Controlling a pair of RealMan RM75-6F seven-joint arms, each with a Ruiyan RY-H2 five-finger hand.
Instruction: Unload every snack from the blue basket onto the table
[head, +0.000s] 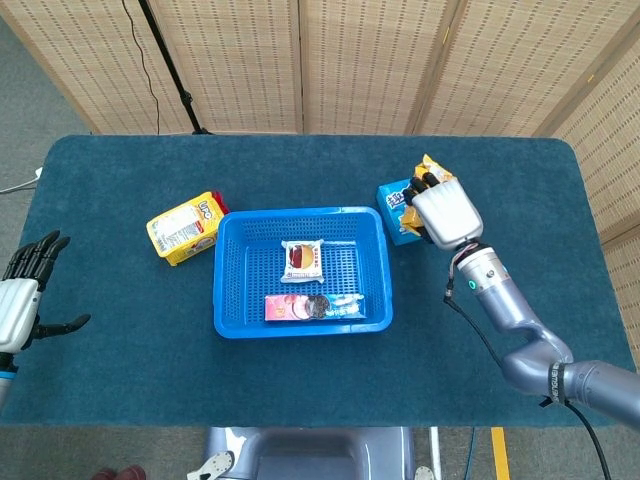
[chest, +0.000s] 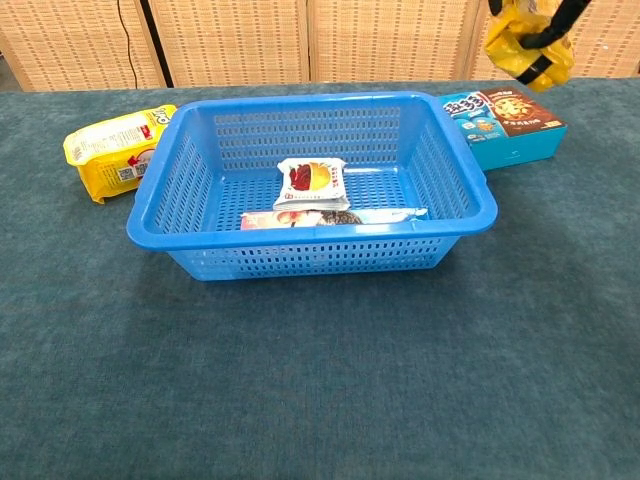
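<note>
Over at nine o'clock your left hand (head: 22, 300) idles above the counter's (head: 120, 380) left end, fingers apart, holding nothing. Leave it there. Next along, the yellow packet (head: 184, 227) is already out, lying just beside the blue basket's (head: 228, 330) ten o'clock corner. Inside the basket two snacks wait: the small white pack (head: 302, 259) in the middle and the long pink pack (head: 312, 306) against the six o'clock wall.

Now the action: your right hand (head: 441, 212) is up in the air at two o'clock, fingers wrapped around the yellow bag (chest: 527, 45), directly above the blue cookie box (head: 420, 209). Don't let go here, or the bag likely lands on the box and slides. Carry it on toward three o'clock, over bare counter, and lower until it is close to the cloth. Then spread your fingers and lift straight up. After that, swing back to the basket for the white pack.
</note>
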